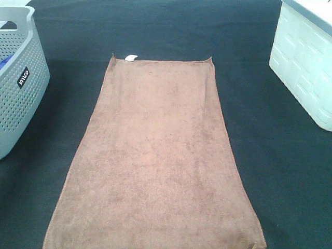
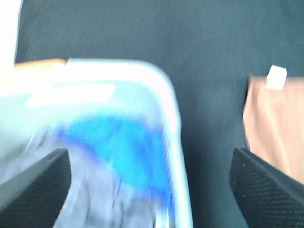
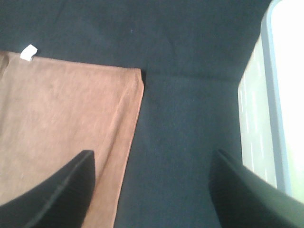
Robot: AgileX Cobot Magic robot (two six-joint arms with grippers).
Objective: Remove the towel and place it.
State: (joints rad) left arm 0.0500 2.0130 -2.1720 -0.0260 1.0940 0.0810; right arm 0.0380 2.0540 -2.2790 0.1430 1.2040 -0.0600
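The brown towel lies flat and spread out on the dark table covering, its long side running from the front edge toward the back. Its small white tag is at the far left corner. Neither arm shows in the high view. In the left wrist view my left gripper is open and empty, above a grey basket's rim, with the towel's tagged corner to one side. In the right wrist view my right gripper is open and empty, above the towel's far right edge.
A grey perforated basket stands at the left edge; it holds something blue. A white bin stands at the right back and shows in the right wrist view.
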